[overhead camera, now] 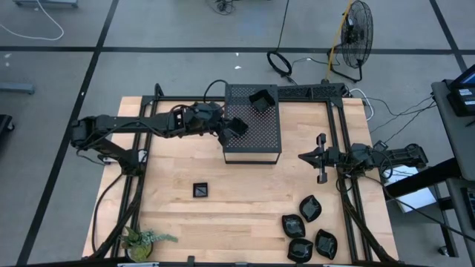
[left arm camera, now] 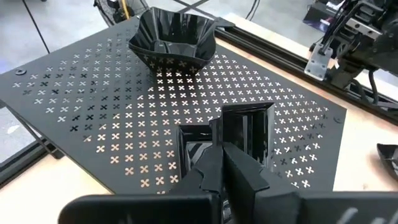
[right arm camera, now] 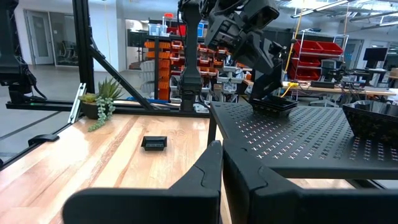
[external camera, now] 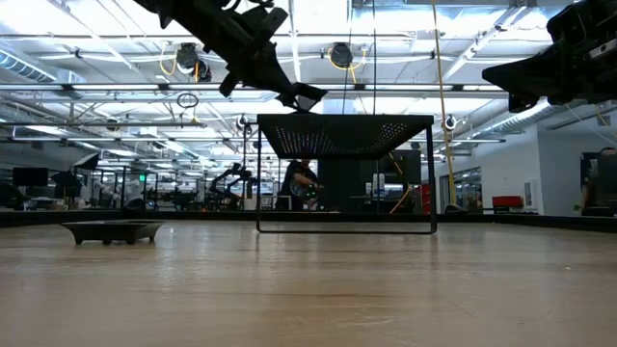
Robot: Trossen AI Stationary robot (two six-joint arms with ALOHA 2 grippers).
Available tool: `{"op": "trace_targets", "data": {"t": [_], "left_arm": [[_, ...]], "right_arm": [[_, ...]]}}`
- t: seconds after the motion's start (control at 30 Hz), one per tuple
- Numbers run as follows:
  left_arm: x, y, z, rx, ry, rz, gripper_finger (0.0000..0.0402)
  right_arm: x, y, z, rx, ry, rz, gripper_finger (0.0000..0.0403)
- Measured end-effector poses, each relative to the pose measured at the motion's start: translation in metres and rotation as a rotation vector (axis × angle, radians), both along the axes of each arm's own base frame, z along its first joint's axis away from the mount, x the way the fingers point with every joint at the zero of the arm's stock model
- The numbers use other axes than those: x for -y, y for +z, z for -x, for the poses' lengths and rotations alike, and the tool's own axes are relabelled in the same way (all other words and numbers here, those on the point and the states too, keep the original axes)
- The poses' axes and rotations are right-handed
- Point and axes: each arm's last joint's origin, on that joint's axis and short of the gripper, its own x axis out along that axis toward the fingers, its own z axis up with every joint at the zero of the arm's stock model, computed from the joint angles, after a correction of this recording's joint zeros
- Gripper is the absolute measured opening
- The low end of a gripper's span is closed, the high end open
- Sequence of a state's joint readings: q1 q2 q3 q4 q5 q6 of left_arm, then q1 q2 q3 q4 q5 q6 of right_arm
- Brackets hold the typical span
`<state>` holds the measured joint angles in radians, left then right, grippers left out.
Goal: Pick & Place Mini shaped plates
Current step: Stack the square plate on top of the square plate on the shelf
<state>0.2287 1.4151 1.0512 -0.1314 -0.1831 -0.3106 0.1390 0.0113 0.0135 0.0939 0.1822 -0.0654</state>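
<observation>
My left gripper [overhead camera: 226, 132] clenches a small square plate [overhead camera: 237, 127] just above the black perforated box [overhead camera: 252, 141]; I judge lowering it level beside the plate [overhead camera: 260, 99] there best; my right gripper [overhead camera: 320, 156] waits closed, empty.

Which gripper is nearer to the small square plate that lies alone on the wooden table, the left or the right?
Left. The left gripper holds a plate over the perforated box's left edge, up and right of the square plate. The right gripper waits across the table.
</observation>
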Motion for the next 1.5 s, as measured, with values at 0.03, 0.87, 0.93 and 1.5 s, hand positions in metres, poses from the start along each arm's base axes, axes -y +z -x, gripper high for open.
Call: {"op": "trace_targets", "data": {"t": [0.03,0.87,0.93,1.5], "left_arm": [[0.0,0.0,0.0,0.0,-0.002,-0.005,0.0013],[-0.002,0.001,0.0,-0.029,0.022,-0.088,0.0004],[-0.002,0.001,0.0,-0.029,0.021,-0.088,0.0007],[0.004,-0.013,0.009,-0.188,0.106,-0.066,0.0048]], "right_arm": [[0.0,0.0,0.0,0.0,0.0,0.0,0.0],[0.0,0.0,0.0,0.0,0.0,0.0,0.0],[0.0,0.0,0.0,0.0,0.0,0.0,0.0],[0.0,0.0,0.0,0.0,0.0,0.0,0.0]]}}
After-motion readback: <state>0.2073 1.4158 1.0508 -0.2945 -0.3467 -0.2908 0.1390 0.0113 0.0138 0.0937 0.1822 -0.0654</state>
